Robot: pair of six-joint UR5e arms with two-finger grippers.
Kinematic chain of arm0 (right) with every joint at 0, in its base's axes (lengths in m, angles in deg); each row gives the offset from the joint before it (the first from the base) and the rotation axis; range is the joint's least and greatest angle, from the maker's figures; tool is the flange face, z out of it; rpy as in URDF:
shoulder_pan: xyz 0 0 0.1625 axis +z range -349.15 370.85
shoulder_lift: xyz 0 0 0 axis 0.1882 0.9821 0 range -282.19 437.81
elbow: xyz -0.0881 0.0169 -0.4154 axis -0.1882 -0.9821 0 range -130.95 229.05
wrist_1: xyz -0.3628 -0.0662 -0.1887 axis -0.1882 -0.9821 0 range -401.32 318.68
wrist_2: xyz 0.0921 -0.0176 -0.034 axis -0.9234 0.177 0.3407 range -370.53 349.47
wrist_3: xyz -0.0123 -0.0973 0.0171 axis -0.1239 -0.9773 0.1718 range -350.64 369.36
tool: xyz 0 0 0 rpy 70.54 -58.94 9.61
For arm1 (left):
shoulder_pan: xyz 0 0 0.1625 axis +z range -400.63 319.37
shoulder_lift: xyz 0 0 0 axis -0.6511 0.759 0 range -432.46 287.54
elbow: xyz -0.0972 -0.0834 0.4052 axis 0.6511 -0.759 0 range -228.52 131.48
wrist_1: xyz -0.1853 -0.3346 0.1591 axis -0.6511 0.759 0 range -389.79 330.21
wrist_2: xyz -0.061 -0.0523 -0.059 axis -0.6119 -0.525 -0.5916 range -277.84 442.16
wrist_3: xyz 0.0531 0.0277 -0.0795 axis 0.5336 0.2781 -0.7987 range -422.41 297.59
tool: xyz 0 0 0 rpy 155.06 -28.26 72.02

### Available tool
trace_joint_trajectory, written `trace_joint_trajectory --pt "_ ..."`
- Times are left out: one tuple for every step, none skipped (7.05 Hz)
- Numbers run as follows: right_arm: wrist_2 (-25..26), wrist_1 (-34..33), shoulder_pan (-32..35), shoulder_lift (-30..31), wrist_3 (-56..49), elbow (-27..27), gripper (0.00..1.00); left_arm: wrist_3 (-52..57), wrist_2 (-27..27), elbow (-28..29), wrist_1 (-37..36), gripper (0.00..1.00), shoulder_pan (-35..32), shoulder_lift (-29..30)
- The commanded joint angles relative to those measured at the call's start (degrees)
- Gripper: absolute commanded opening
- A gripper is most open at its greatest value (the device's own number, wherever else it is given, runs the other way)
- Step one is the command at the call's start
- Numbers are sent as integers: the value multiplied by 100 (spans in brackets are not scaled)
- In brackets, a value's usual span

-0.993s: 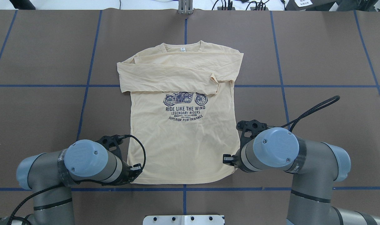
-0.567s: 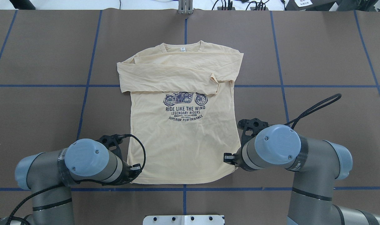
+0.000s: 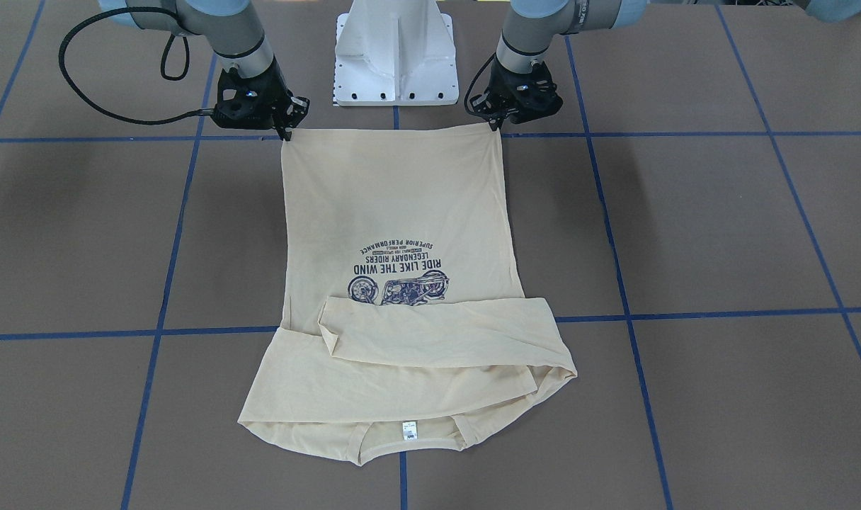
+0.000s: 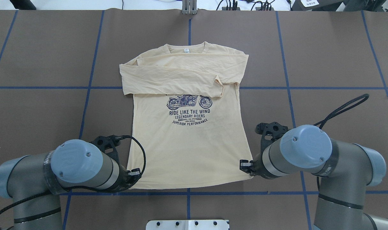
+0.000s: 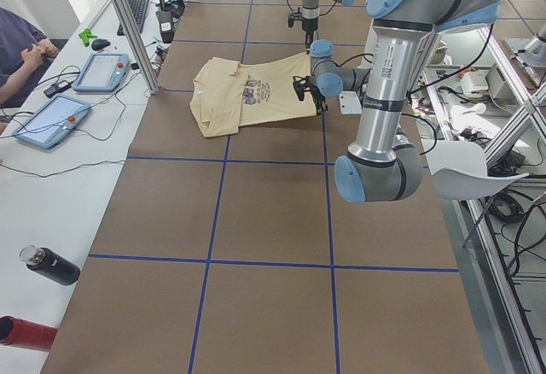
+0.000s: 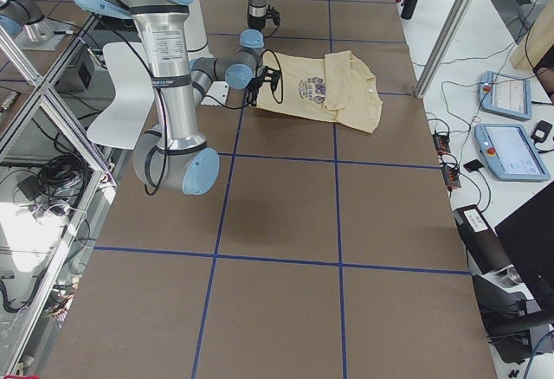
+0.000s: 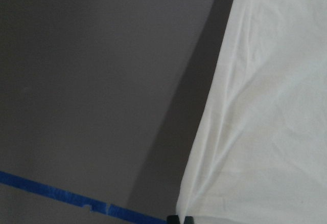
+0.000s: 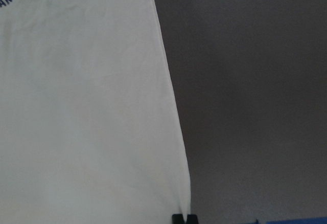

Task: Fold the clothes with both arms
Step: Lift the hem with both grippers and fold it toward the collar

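— What do we see at the upper left of the front-facing view?

— The right gripper [image 3: 285, 133]. Its two tips are pressed together on one bottom corner of the cream shirt [image 3: 402, 212].

— And as we move right?

— The hem [image 3: 391, 130] runs straight across the top, pulled tight and lifted a little off the brown table [image 3: 721, 234]. At its other end, just right of the middle, the left gripper [image 3: 499, 127] pinches the other corner the same way.

— Where is the rest of the shirt?

— It lies down the frame, away from both grippers. Its long way goes from top to bottom. First comes the hem, then the motorcycle print [image 3: 401, 287], then the sleeves [image 3: 437, 333] folded across the chest. The collar [image 3: 409, 443] is last, near the bottom edge.

— Which arm is closer to the collar?

— Neither, we think. Both look about as far from it.

— So what does the next move need?

— We think both grippers must carry the hem straight down the frame toward the collar, side by side. If one gets ahead, the fold could come out crooked.
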State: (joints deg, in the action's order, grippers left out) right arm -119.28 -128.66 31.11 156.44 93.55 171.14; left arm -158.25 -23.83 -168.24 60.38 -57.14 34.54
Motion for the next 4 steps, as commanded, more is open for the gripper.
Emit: trace_joint_trajectory --pt "-888 -2 -13 406 0 305 0 162 0 -332 -237 0 348 -4" --pt "-1268 7 -56 512 9 393 0 163 -18 -481 -254 0 594 -4" --pt "-1419 7 -66 574 0 498 0 163 -18 -613 -254 0 692 -4" --pt "-1412 51 -74 513 -8 465 0 163 -35 -649 -254 0 624 5"
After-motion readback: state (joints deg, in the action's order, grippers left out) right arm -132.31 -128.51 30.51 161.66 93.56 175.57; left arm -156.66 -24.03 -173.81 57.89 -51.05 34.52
